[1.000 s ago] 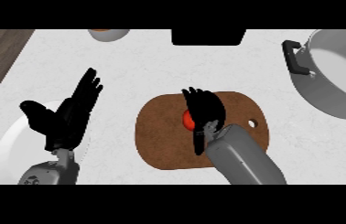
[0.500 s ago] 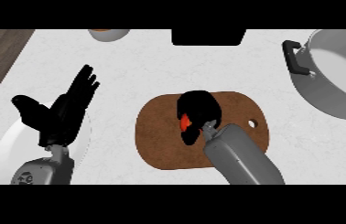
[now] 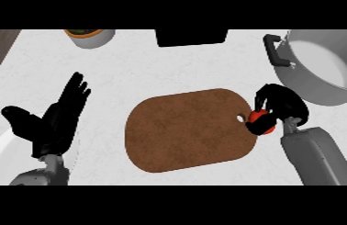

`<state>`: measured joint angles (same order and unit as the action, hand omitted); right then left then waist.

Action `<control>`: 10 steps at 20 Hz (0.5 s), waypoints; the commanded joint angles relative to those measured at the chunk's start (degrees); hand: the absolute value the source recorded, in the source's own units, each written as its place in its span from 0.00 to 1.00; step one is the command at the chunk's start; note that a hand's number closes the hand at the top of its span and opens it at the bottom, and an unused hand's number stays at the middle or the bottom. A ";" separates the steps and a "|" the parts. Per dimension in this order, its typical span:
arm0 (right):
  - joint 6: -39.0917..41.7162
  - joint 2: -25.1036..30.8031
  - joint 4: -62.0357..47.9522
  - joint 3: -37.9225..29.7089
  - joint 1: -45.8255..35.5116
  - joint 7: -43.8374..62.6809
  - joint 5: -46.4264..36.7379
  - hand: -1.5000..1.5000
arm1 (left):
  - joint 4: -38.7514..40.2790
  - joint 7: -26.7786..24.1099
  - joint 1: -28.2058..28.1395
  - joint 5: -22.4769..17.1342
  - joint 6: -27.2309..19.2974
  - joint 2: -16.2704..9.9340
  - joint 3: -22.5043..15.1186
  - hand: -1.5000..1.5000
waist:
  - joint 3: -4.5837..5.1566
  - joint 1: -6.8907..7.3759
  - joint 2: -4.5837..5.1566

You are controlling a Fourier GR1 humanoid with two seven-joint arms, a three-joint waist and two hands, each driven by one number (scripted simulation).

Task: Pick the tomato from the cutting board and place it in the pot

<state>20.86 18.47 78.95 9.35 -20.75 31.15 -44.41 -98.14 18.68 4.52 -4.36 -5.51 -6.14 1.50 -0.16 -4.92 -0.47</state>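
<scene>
While the right hand (image 3: 279, 107) curls its fingers and thumb round the tomato (image 3: 262, 124), the fruit sits clear of the cutting board (image 3: 186, 130), just past the board's right end near the hanging hole and between board and pot (image 3: 318, 70). Only a red patch of the tomato shows beneath the black fingers (the rest is hidden by the hand). The grasp and the lift off the board therefore appear done; what is left, as judged from this view, is the carry up and to the right, over the pot's rim beside its black handle (image 3: 274, 50), and the release inside. The pot's interior shows nothing in it so far.

Compared with half a second earlier, the tomato and right hand have left the middle of the board and moved to its right edge, so the brown surface now lies bare. The view itself has shifted too, bringing more of the pot into sight.

The left hand (image 3: 54, 120) rests open at the left of the view, fingers straight and raised, holding nothing. A potted plant (image 3: 89, 36) stands at the far edge of the counter (image 3: 169, 68).
</scene>
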 commanded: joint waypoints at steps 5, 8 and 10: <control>-8.31 22.85 -5.06 -24.87 12.23 -11.28 4.52 1.00 | -0.81 -0.47 -0.92 -1.02 1.45 -1.42 1.16 0.50 | 0.02 1.13 0.25; -11.12 28.07 -5.27 -31.88 16.70 -18.22 6.64 1.00 | -0.36 -0.94 -1.00 -0.87 2.13 -0.53 -0.44 0.50 | 0.10 2.07 0.21; -11.79 28.86 -0.89 -35.78 20.87 -21.40 9.13 1.00 | -0.61 -0.58 -1.23 0.68 0.80 0.32 -1.40 0.50 | 0.15 2.33 0.05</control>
<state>12.04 42.64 76.02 -18.45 -5.98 15.84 -37.96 -98.92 18.57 3.83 -4.55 -4.66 -6.35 1.14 -0.08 -3.58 -0.38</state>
